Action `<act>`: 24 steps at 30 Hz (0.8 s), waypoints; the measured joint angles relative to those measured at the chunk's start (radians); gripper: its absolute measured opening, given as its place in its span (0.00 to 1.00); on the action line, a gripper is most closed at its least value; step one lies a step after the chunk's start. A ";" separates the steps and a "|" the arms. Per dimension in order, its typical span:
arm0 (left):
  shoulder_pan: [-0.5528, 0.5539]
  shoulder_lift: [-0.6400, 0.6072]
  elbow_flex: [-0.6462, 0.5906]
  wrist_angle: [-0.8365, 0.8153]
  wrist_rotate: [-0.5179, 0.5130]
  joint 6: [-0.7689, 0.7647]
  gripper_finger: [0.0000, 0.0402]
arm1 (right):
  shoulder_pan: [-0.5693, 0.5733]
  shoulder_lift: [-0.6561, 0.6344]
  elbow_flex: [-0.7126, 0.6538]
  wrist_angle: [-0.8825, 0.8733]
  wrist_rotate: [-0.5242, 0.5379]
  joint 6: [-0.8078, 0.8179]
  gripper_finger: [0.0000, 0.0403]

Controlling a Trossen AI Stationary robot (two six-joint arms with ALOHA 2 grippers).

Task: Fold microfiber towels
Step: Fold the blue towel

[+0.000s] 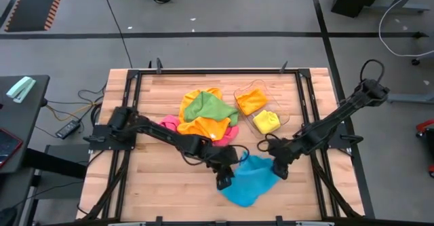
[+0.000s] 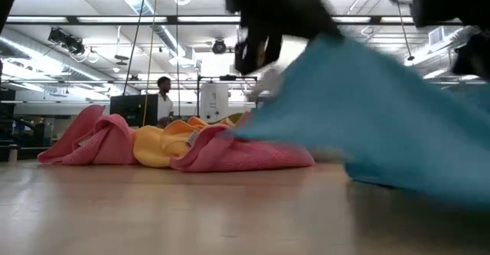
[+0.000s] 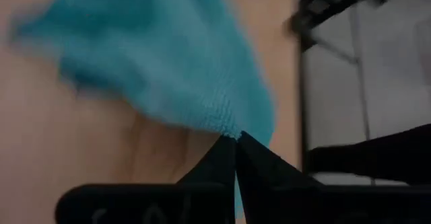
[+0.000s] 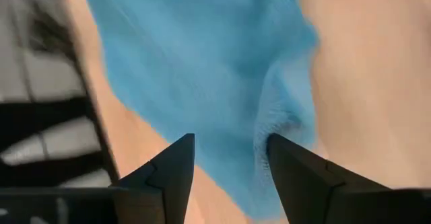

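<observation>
At lower centre of the overhead frame, the left gripper (image 1: 224,180) is pinched tight on an edge of the blue towel (image 1: 247,180), which hangs lifted above the desk (image 1: 156,178); the right gripper (image 1: 279,170) stands at the cloth's right side, its fingers spread and holding nothing; the other towels (image 1: 203,116) are heaped at upper centre. The risk: with only one edge held, the towel may drag and bunch rather than spread flat.

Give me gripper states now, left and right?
Left gripper: closed, pinching an edge of the blue towel.
Right gripper: open over the same towel, holding nothing.
</observation>
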 joint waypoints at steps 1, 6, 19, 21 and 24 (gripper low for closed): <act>0.002 -0.010 0.000 -0.001 0.000 0.003 0.05 | 0.005 -0.011 0.001 0.041 0.049 -0.023 0.48; 0.008 -0.033 -0.001 -0.004 0.006 -0.021 0.04 | -0.020 0.003 0.001 0.110 0.145 -0.079 0.48; 0.017 -0.037 -0.001 0.093 -0.004 -0.074 0.04 | -0.030 0.043 0.000 0.410 0.109 -0.292 0.48; 0.027 -0.037 -0.001 0.104 -0.016 -0.078 0.02 | -0.030 0.043 0.000 0.457 0.109 -0.313 0.48; 0.040 -0.037 -0.001 0.133 -0.029 -0.093 0.02 | -0.030 0.043 0.000 0.491 0.110 -0.316 0.48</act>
